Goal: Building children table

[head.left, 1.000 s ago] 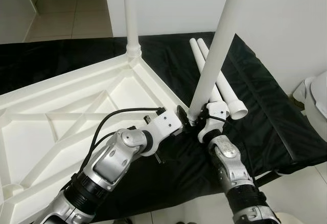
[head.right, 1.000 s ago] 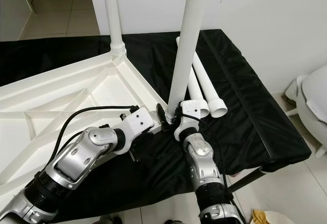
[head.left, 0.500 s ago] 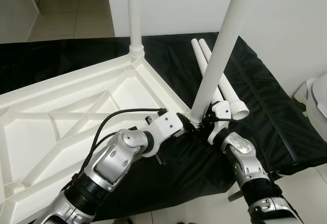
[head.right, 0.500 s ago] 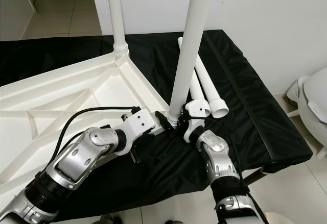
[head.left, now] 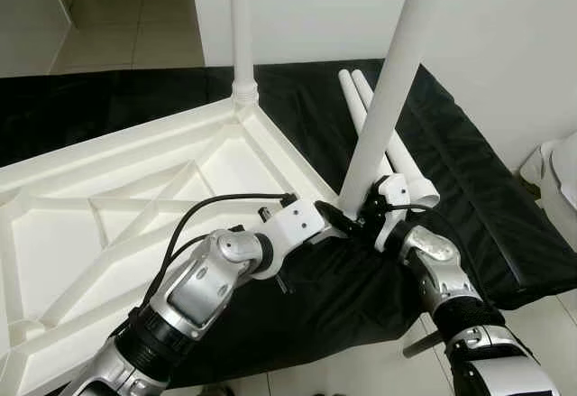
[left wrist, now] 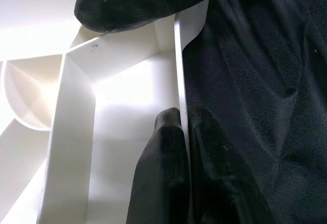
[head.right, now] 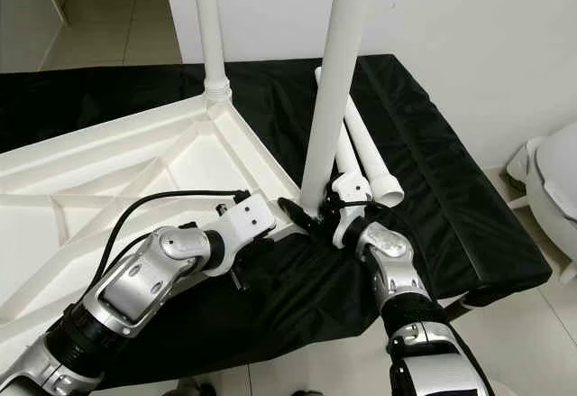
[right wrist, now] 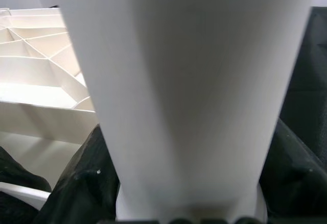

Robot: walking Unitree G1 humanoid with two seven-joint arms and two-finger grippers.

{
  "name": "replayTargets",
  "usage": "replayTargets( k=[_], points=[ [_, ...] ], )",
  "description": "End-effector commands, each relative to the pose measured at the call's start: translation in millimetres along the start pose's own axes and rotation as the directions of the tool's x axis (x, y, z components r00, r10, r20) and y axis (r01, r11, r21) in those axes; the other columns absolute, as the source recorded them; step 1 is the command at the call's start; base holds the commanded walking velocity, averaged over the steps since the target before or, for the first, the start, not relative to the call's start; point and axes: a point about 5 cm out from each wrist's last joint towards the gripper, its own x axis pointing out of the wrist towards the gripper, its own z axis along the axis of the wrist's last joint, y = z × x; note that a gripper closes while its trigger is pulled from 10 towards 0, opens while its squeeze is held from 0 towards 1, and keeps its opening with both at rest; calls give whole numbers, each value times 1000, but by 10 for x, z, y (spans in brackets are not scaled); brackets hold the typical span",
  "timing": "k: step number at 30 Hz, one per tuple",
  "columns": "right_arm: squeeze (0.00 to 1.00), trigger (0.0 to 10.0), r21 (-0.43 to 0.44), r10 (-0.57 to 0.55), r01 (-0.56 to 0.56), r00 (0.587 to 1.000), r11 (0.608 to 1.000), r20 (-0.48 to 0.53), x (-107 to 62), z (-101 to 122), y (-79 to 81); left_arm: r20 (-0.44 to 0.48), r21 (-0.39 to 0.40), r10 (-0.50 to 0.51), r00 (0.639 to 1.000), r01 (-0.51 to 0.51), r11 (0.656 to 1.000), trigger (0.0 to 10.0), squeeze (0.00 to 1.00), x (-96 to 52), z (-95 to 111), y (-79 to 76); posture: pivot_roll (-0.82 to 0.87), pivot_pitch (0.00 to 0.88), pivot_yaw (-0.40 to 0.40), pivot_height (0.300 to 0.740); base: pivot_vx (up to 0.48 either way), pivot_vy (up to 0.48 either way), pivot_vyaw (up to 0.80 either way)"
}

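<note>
My right gripper clamps leg base, long axis near upright over tabletop near corner socket. My left gripper pinches the tabletop rim beside it. 2 spare legs lie beyond.

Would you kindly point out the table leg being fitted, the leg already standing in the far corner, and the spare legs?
Leg being fitted (head.left: 389,80), left eye view, mid-shaft.
Far corner leg (head.left: 242,26), left eye view, shaft.
Spare legs (head.right: 368,154), right eye view, shaft on the black cloth.

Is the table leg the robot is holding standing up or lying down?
Standing up, leaning a little. The right gripper clamps the leg near its base at the tabletop corner.
</note>
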Motion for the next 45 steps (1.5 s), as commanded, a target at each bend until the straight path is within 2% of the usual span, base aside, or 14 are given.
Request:
replayTargets(
  k=[1,8,12,15,16,19,25,28,30,31,40,41,44,45],
  points=[
    [0,0,23,-22,23,998,999,-52,-102,-132,-20,64,62,-26,998,22,998,10000,0,-33,151,-29,-3,71,0,740,0,0,0],
    [0,0,26,-71,72,996,997,-50,-102,-163,-16,63,61,-25,998,21,998,10000,0,-33,148,-33,-5,74,-2,740,0,0,0],
    [0,0,18,-183,185,979,983,-87,-76,-225,-4,63,60,-25,998,21,998,10000,0,-31,147,-33,-10,79,-4,740,0,0,0],
    [0,0,62,-325,333,939,941,-113,-40,-278,22,64,57,-24,998,21,998,10000,0,-29,147,-35,-9,83,-7,740,0,0,0],
    [0,0,79,-418,428,901,900,-119,1,-284,71,63,53,-21,998,18,998,10000,0,-27,145,-36,-7,90,-11,740,0,0,0],
    [0,0,84,-446,457,887,886,-116,17,-279,91,63,52,-20,998,17,998,10000,0,-27,143,-36,-7,90,-11,740,0,0,0],
    [0,0,77,-587,595,803,800,-107,85,-228,189,58,44,-16,998,14,999,10000,0,-38,123,-35,-4,99,-12,740,0,0,0],
    [0,0,41,-686,695,717,718,-122,81,-196,212,57,41,-13,998,10,999,10000,0,-41,121,-34,0,103,-20,740,0,0,0],
    [0,0,41,-686,695,717,718,-122,81,-196,212,57,41,-13,998,10,999,10000,0,-41,121,-34,0,103,-20,740,0,0,0],
    [0,0,45,-735,745,665,666,-130,95,-170,258,58,40,-10,998,8,999,10000,0,-45,120,-30,0,104,-16,740,0,0,0],
    [0,0,59,-710,718,695,693,-117,169,-123,371,59,39,-11,998,9,999,10000,0,-44,125,-22,-5,109,-7,740,0,0,0],
    [0,1020,54,-705,712,701,700,-112,171,-118,372,59,40,-12,998,10,999,10000,0,-45,126,-20,-5,109,-6,740,0,0,0],
    [0,1020,54,-705,712,701,700,-112,171,-118,372,59,40,-12,998,10,999,10000,0,-45,126,-20,-5,109,-6,740,0,0,0],
    [0,10000,47,-698,707,706,706,-118,167,-127,369,59,40,-11,998,9,999,10000,0,-44,126,-16,-6,107,-4,740,0,0,0]
  ],
)
